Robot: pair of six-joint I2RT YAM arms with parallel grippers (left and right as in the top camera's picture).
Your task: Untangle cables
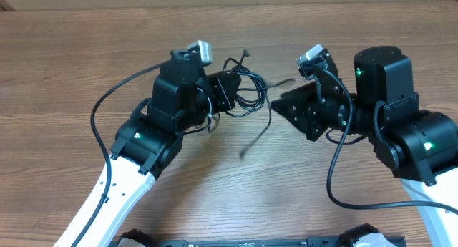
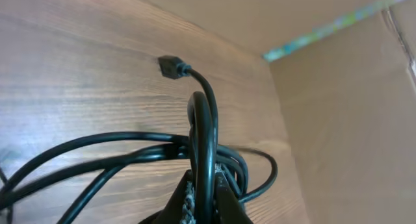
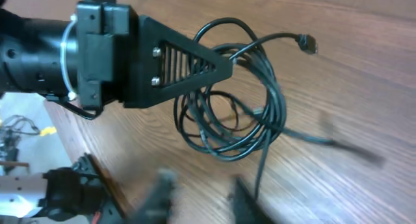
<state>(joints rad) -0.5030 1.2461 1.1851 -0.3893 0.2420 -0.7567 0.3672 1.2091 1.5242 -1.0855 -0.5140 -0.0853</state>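
The left arm [image 1: 154, 125] is made of black, blocky segments, with a long white lower link [image 1: 107, 197] that has a row of small dark holes. The right arm [image 1: 386, 111] is also black, with a round cap on top and a white link [image 1: 440, 218] below. Small green lights [image 1: 139, 137] shine on both arms. Each wrist carries a small grey camera box [image 1: 200, 52]. A thick black wire [image 1: 93, 122] curves along each arm. In the right wrist view, the left gripper [image 3: 229, 67] has a black triangular finger [image 3: 188, 62] with ribbed slots and two silver screws [image 3: 156, 52]. Behind its square mount there is a silver ring [image 3: 65, 55].
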